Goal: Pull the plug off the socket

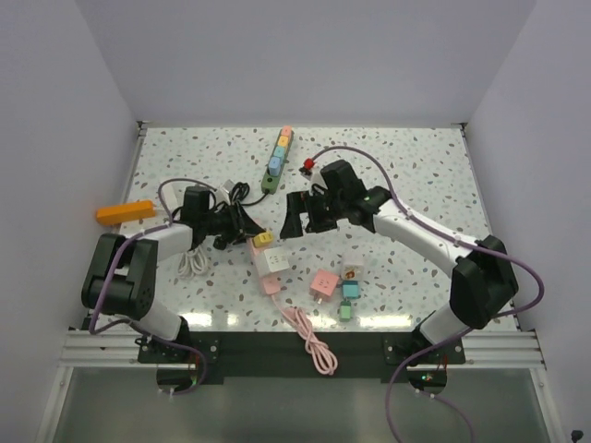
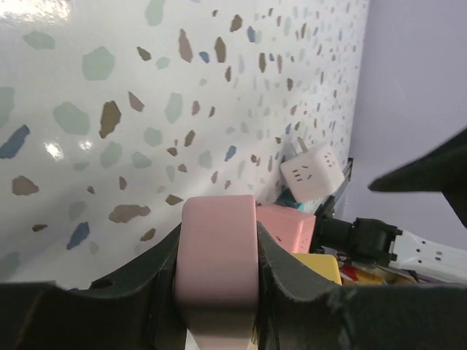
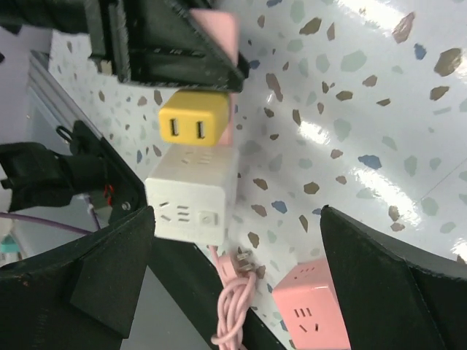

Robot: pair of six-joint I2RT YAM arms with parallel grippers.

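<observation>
A pink power strip (image 1: 269,278) lies at mid-table with a yellow plug (image 1: 263,239) and a white cube adaptor (image 1: 272,261) seated on it. My left gripper (image 1: 247,235) is shut on the strip's far end, which fills the gap between its fingers in the left wrist view (image 2: 217,248). My right gripper (image 1: 297,217) is open and empty, just right of the yellow plug and apart from it. In the right wrist view the yellow plug (image 3: 193,120) and white adaptor (image 3: 191,191) sit ahead of the wide-open right gripper (image 3: 237,211).
A green strip with coloured blocks (image 1: 278,157) lies at the back. An orange block (image 1: 126,212) is at the left. A pink cube (image 1: 323,282) and small cubes (image 1: 351,286) sit at front right. The pink cable (image 1: 314,341) trails over the near edge.
</observation>
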